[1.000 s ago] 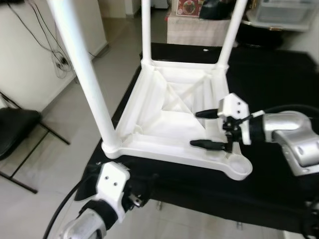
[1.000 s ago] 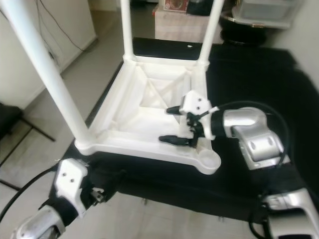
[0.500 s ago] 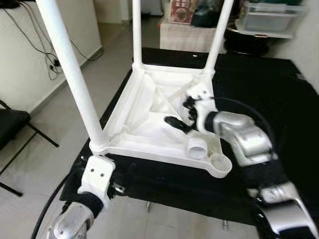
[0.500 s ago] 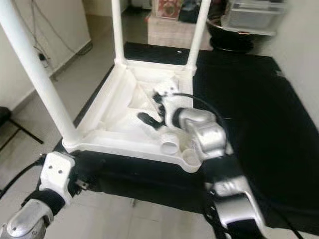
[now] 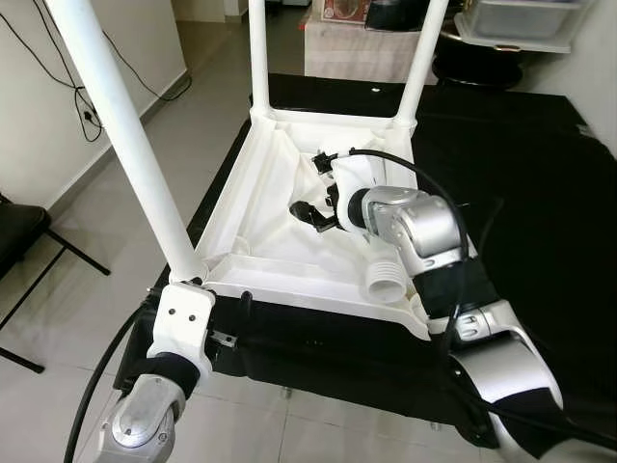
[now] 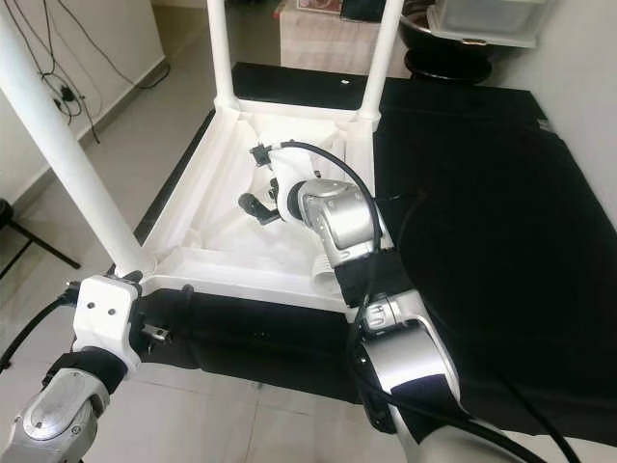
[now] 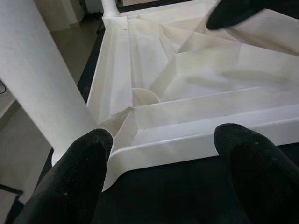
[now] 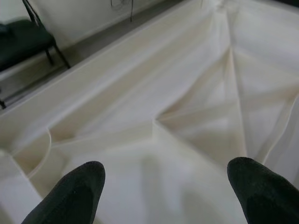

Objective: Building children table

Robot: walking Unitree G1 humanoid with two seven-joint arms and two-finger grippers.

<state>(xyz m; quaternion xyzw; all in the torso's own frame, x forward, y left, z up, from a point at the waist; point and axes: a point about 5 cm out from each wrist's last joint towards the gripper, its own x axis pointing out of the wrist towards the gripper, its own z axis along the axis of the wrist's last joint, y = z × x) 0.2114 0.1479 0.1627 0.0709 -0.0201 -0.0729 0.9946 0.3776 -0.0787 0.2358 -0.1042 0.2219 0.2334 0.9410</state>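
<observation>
The white children's table [image 5: 280,227] lies upside down on a black cloth, with three white legs standing up from its corners: near left [image 5: 125,145], far left [image 5: 258,53] and far right [image 5: 419,63]. A white threaded piece [image 5: 386,280] sits by the near right corner. My right gripper [image 5: 315,186] hovers open over the ribbed underside with nothing between its fingers [image 8: 70,191]. At the near left corner my left gripper [image 7: 161,158] is open, its fingers [image 7: 79,168] side by side at the table's near rim beside the leg's base.
The black cloth [image 5: 521,174] stretches far to the right of the table. A black folding chair [image 5: 19,241] stands on the floor at the left, with cables on the wall behind it. A covered box [image 5: 357,48] and a plastic bin [image 5: 521,19] stand at the back.
My right gripper has swung from the near right corner to over the middle of the underside, uncovering the threaded piece. The camera has shifted too. The left gripper stays at its corner.
</observation>
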